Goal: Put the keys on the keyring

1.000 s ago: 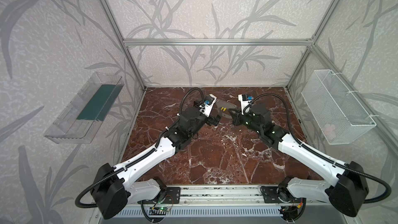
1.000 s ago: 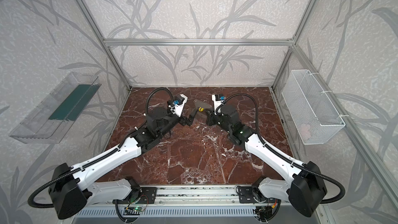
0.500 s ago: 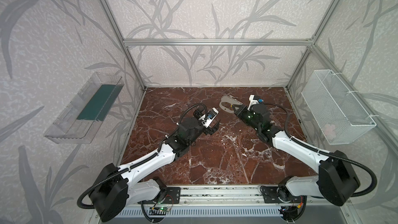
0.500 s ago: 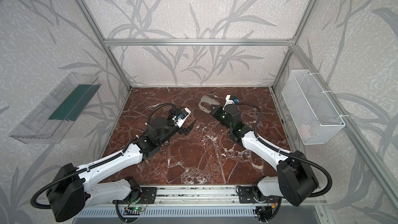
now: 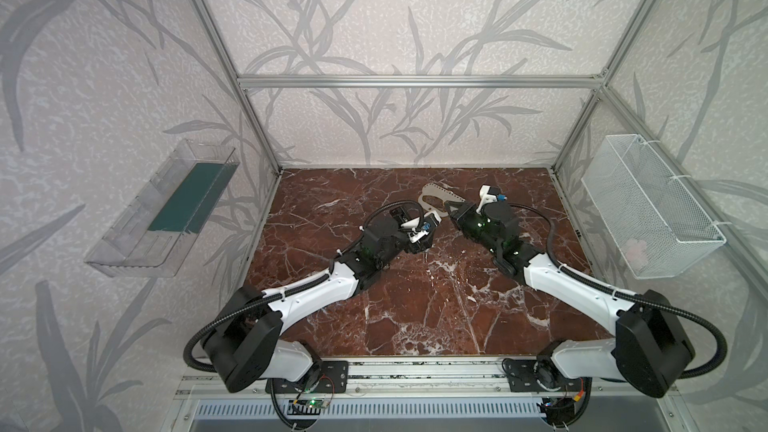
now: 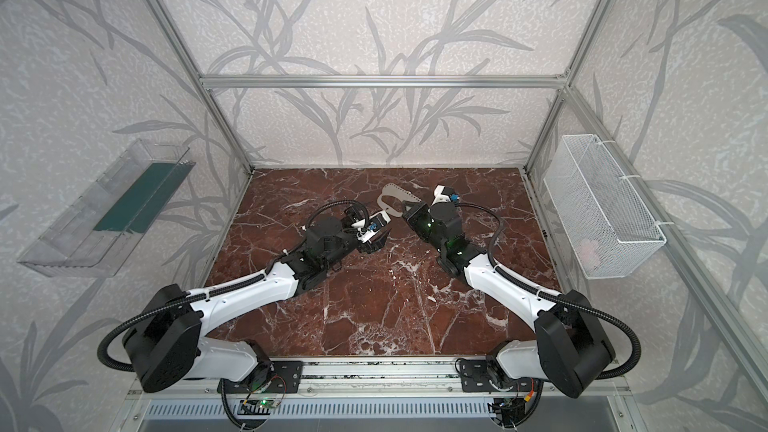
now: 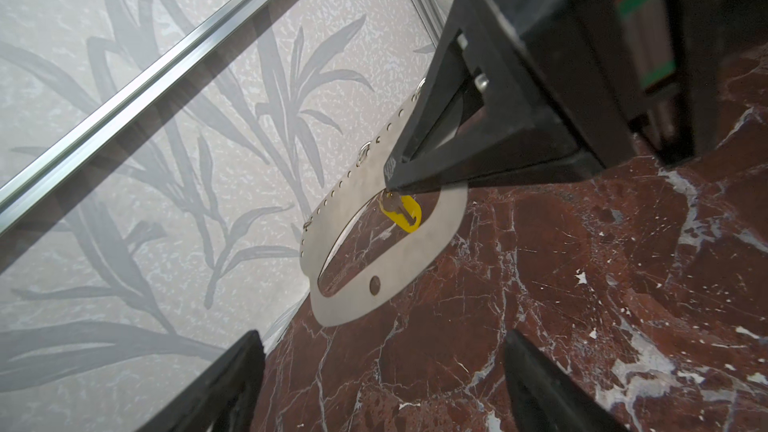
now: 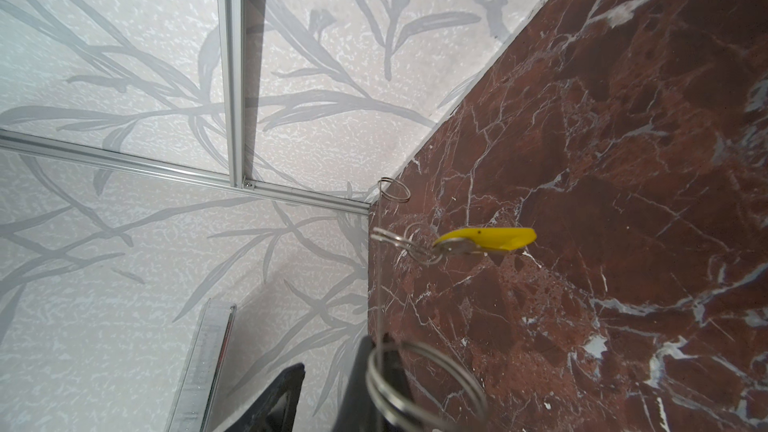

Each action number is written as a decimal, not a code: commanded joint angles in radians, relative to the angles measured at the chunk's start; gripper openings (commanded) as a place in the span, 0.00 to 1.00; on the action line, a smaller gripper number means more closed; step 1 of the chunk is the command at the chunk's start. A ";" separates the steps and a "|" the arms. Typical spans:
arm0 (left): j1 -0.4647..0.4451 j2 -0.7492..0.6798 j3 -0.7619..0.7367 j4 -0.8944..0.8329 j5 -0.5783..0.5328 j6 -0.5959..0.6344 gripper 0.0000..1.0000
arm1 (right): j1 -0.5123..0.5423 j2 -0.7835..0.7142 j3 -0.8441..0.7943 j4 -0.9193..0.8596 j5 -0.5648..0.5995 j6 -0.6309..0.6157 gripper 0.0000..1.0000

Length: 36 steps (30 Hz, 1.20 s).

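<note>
The keyring, a flat beige oval piece (image 5: 432, 194) (image 6: 390, 195) (image 7: 365, 284) with a large cutout and tiny rim holes, hangs above the back of the table. My right gripper (image 5: 451, 213) (image 6: 409, 211) (image 7: 390, 179) is shut on its rim. The key (image 7: 383, 201) (image 8: 417, 248), on a thin silver ring with a yellow tag (image 7: 406, 213) (image 8: 486, 238), hangs at the rim right by the right fingertips. In the right wrist view the piece shows edge-on. My left gripper (image 5: 424, 238) (image 6: 376, 238) (image 7: 386, 388) stands open and empty, a little in front of the piece.
More bare silver rings (image 8: 395, 189) hang from the piece's rim, with a large one (image 8: 453, 371) by the right fingers. A white wire basket (image 5: 648, 209) hangs on the right wall and a clear tray (image 5: 166, 209) on the left wall. The red marble tabletop (image 5: 415, 305) lies below.
My left gripper has drawn back from the beige piece toward the front. My right gripper has carried the piece toward the back of the table, still shut on it.
</note>
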<state>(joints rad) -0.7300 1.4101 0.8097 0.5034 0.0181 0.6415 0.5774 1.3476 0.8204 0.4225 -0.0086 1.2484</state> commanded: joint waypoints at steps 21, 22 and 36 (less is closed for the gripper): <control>0.062 0.129 0.127 0.024 -0.001 0.126 0.51 | 0.021 -0.013 -0.040 0.145 -0.033 0.153 0.00; 0.062 0.132 0.128 0.025 -0.003 0.131 0.49 | 0.021 -0.011 -0.040 0.146 -0.036 0.157 0.00; 0.062 0.130 0.128 0.020 -0.006 0.139 0.22 | 0.022 0.041 -0.031 0.194 -0.063 0.199 0.00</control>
<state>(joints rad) -0.6662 1.5417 0.9154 0.5045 -0.0055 0.7883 0.5938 1.3708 0.7883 0.5396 -0.0483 1.4425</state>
